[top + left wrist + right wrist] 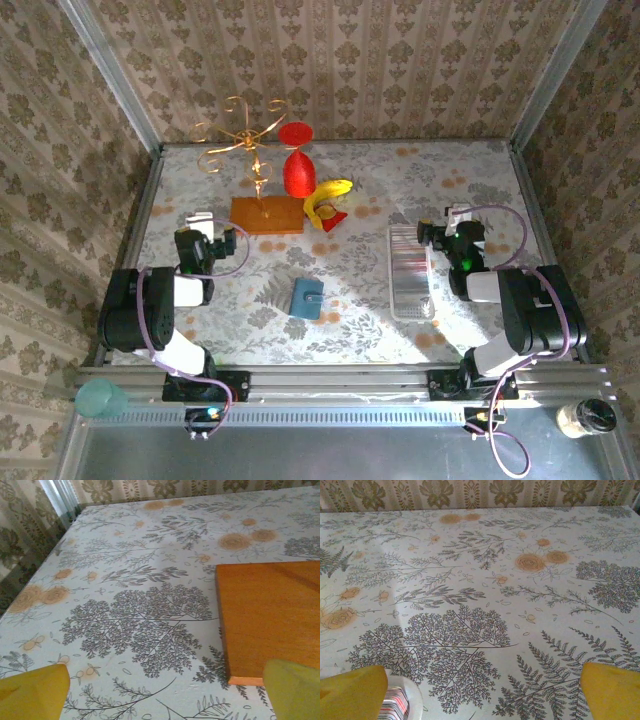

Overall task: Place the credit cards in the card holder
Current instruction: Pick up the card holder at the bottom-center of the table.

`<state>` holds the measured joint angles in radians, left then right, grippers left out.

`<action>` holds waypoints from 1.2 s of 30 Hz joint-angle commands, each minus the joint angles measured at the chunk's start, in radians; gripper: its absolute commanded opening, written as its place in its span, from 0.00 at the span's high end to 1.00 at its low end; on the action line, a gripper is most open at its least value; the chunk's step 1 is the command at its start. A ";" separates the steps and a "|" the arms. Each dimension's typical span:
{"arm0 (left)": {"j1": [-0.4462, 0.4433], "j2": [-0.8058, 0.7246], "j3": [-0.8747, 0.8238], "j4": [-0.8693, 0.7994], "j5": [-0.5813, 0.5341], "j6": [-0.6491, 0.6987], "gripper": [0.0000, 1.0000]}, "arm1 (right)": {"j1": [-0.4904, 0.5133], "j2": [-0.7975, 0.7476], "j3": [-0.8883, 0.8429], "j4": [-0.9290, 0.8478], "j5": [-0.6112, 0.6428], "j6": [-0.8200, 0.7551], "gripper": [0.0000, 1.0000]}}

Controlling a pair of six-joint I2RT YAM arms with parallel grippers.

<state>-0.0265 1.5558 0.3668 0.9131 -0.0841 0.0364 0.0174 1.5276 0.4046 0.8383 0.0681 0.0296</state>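
Observation:
A long silvery ribbed tray lies right of centre on the table; its striped far-right corner point(399, 701) shows beside my right gripper's left finger. A small blue squarish thing point(306, 298) with a paler strip lies mid-table; it is the card holder. My left gripper point(205, 232) hovers at the left, open, over bare tablecloth point(162, 700). My right gripper point(447, 230) is just right of the tray's far end, open, nothing between its yellow fingers point(481, 700).
An orange wooden board point(265, 214) point(270, 620) carrying a gold wire stand point(243, 140) sits just right of the left gripper. At its right end are a red goblet-shaped thing point(297, 165) and a banana point(327, 195). Metal rails edge the table.

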 commanded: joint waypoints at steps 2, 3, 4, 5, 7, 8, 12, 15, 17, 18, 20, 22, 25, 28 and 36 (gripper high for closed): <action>0.009 -0.002 0.031 -0.008 0.076 0.026 0.00 | 0.004 0.000 0.007 0.004 0.010 0.002 0.00; 0.008 -0.001 0.031 -0.007 0.075 0.026 0.00 | 0.004 0.001 0.007 0.005 0.011 0.001 0.00; 0.009 -0.001 0.031 -0.008 0.075 0.026 0.00 | 0.004 0.000 0.007 0.005 0.011 0.002 0.00; 0.008 -0.002 0.031 -0.008 0.075 0.026 0.00 | 0.004 0.000 0.007 0.004 0.012 0.002 0.00; 0.008 -0.002 0.031 -0.007 0.075 0.026 0.00 | 0.004 0.000 0.007 0.004 0.012 0.001 0.00; 0.009 -0.001 0.031 -0.007 0.075 0.026 0.00 | 0.004 0.001 0.007 0.004 0.011 0.002 0.00; 0.008 -0.002 0.031 -0.007 0.076 0.026 0.00 | 0.004 0.000 0.007 0.004 0.012 0.001 0.00; 0.008 -0.002 0.031 -0.008 0.075 0.026 0.00 | 0.004 0.000 0.007 0.004 0.011 0.001 0.00; 0.008 -0.002 0.031 -0.007 0.075 0.026 0.00 | 0.004 0.000 0.007 0.004 0.012 0.002 0.00; 0.008 -0.002 0.031 -0.006 0.077 0.026 0.00 | 0.004 0.000 0.007 0.004 0.010 0.002 0.00; 0.008 -0.002 0.030 -0.006 0.076 0.026 0.00 | 0.004 0.000 0.007 0.004 0.011 0.003 0.00; 0.008 -0.002 0.031 -0.006 0.076 0.026 0.00 | 0.004 0.001 0.007 0.004 0.011 0.003 0.00; 0.008 -0.001 0.031 -0.007 0.075 0.026 0.00 | 0.004 0.000 0.007 0.004 0.012 0.003 0.00; 0.008 -0.003 0.028 -0.003 0.076 0.027 0.00 | 0.004 0.000 0.007 0.005 0.011 0.001 0.00; -0.070 -0.181 -0.077 0.029 0.055 0.106 0.00 | 0.007 -0.184 0.010 -0.167 0.010 0.011 0.00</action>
<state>-0.0658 1.4830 0.3336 0.9142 -0.0227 0.0898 0.0177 1.4658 0.4030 0.7769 0.0677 0.0296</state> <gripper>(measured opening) 0.999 0.999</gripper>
